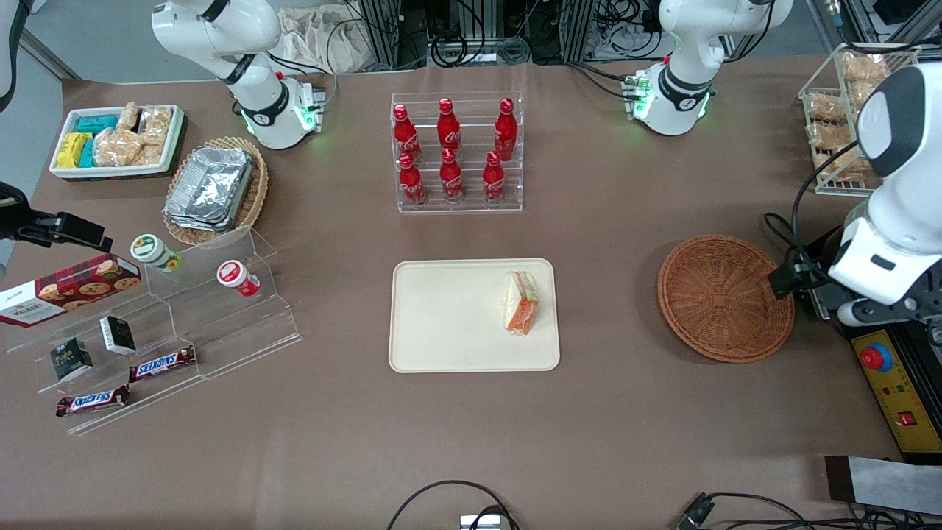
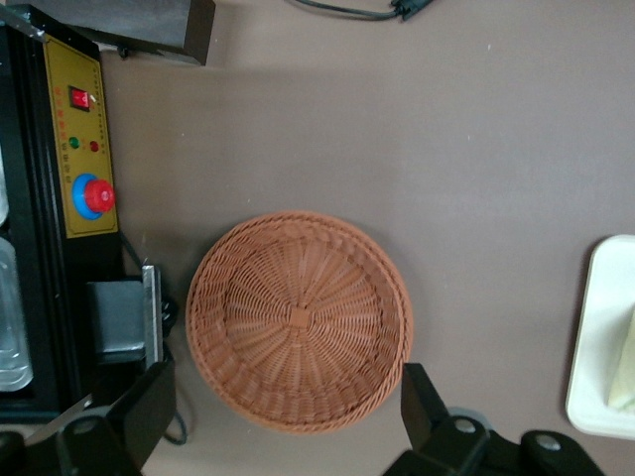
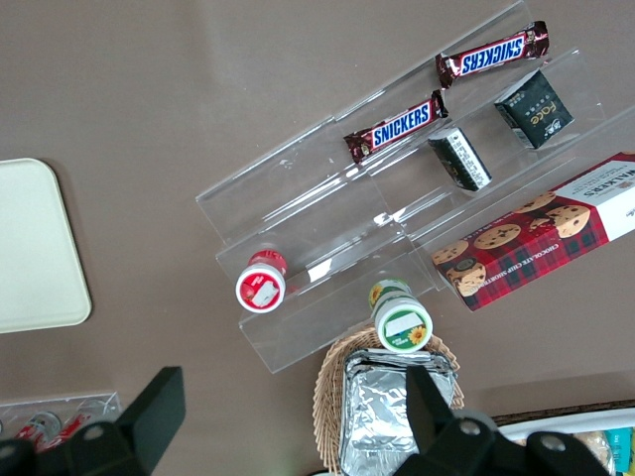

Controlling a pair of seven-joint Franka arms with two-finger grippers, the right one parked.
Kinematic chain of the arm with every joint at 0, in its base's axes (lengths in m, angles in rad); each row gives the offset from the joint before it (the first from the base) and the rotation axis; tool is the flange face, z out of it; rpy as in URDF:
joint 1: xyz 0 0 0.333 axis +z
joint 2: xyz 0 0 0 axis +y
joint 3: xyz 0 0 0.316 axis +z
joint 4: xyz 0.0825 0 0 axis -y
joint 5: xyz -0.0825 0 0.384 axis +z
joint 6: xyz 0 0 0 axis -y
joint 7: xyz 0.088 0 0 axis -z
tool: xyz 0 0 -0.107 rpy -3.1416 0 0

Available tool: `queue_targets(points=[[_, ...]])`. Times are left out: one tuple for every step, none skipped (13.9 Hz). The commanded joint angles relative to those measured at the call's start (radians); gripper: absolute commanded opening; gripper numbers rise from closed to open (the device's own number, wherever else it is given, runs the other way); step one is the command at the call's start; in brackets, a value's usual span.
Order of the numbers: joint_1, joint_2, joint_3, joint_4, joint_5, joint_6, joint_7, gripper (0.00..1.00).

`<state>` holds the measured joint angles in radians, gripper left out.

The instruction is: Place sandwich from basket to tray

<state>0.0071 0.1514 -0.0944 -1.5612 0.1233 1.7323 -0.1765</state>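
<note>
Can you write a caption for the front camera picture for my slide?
Sandwich lies on the tray, wicker basket sits empty, open hand above it.

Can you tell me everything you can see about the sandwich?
The sandwich is a small wedge of pale bread with orange-red and green filling showing along its cut edge. It lies on the cream tray, near the end closest to the empty basket. Nothing holds it; the open gripper is above that basket.

Rough woven wicker basket; smooth matt tray.
</note>
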Motion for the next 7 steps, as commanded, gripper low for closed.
queue_targets(points=[[0.005, -0.088, 0.031, -0.043, -0.019, -0.049, 0.055, 1.00], [0.002, -0.108, 0.045, -0.042, -0.030, -0.074, 0.081, 1.00], [0.005, -0.127, 0.048, -0.040, -0.054, -0.097, 0.116, 1.00], [0.007, -0.144, 0.056, -0.037, -0.065, -0.124, 0.147, 1.00], [0.007, -0.157, 0.074, -0.033, -0.071, -0.149, 0.163, 1.00], [0.005, -0.171, 0.074, -0.030, -0.079, -0.169, 0.166, 1.00], [0.007, -0.184, 0.076, -0.030, -0.096, -0.194, 0.166, 1.00]])
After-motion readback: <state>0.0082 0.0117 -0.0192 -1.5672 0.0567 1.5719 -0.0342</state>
